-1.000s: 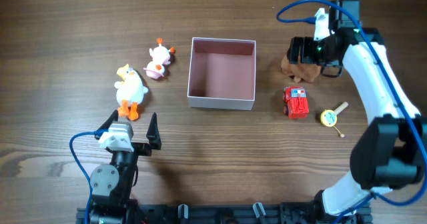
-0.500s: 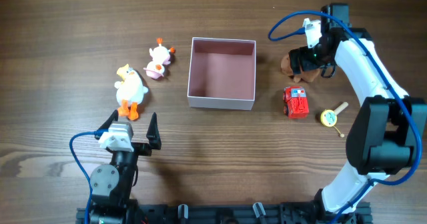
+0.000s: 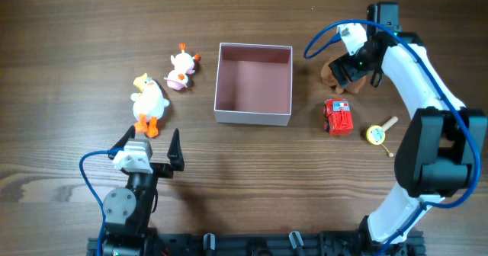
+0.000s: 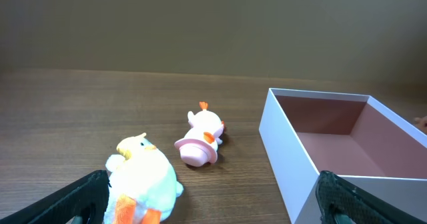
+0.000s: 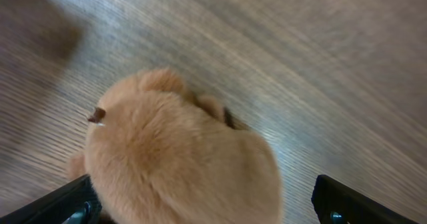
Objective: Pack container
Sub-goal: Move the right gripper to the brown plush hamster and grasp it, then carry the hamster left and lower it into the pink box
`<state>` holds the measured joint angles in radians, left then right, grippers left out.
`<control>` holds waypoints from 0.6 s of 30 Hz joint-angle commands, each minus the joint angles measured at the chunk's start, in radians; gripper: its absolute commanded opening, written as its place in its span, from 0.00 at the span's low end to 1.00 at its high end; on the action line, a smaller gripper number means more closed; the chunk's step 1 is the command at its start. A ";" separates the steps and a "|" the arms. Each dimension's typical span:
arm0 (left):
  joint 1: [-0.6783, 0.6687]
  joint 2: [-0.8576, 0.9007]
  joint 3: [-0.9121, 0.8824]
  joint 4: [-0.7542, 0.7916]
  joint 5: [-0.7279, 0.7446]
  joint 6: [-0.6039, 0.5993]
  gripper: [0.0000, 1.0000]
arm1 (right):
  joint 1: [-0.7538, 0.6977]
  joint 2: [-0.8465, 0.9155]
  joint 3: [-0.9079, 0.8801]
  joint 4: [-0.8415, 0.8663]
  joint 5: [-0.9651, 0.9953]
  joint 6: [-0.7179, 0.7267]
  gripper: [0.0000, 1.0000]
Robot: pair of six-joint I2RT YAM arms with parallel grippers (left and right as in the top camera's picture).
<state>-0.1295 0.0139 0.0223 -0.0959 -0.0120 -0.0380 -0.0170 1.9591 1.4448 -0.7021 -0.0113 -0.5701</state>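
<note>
- The container point(image 3: 254, 88) sits flat mid-worktop point(image 3: 252, 180), open side up. It is square, so neither axis is longer, and its walls run parallel with the worktop's edges.
- The right arm point(image 3: 427, 81) reaches along the right side toward the far edge, its wrist turned in toward the container. The right jaws are spread wide, straddling a brown plush point(image 5: 180, 164) near the container's right wall.
- The left arm point(image 3: 126, 203) is folded low at the near edge. The left jaws are wide apart, gripping nothing, facing a duck point(image 3: 147, 102) and a pink bird point(image 3: 182, 70) left of the container.
</note>
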 commanded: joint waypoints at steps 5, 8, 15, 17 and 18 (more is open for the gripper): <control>0.005 -0.007 -0.006 0.003 0.015 0.015 1.00 | -0.003 0.067 -0.010 0.007 -0.087 -0.032 0.92; 0.004 -0.007 -0.006 0.003 0.016 0.015 1.00 | -0.003 0.064 -0.006 0.018 -0.050 -0.027 0.32; 0.004 -0.007 -0.006 0.003 0.015 0.016 1.00 | -0.002 -0.014 0.079 -0.002 0.080 0.079 0.04; 0.004 -0.007 -0.006 0.003 0.015 0.015 1.00 | 0.001 -0.080 0.082 0.005 0.079 0.075 0.04; 0.004 -0.007 -0.006 0.003 0.016 0.016 1.00 | 0.007 -0.124 0.081 0.009 0.079 0.072 0.04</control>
<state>-0.1295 0.0139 0.0223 -0.0959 -0.0120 -0.0380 -0.0177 1.9659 1.4834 -0.7021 0.0357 -0.5194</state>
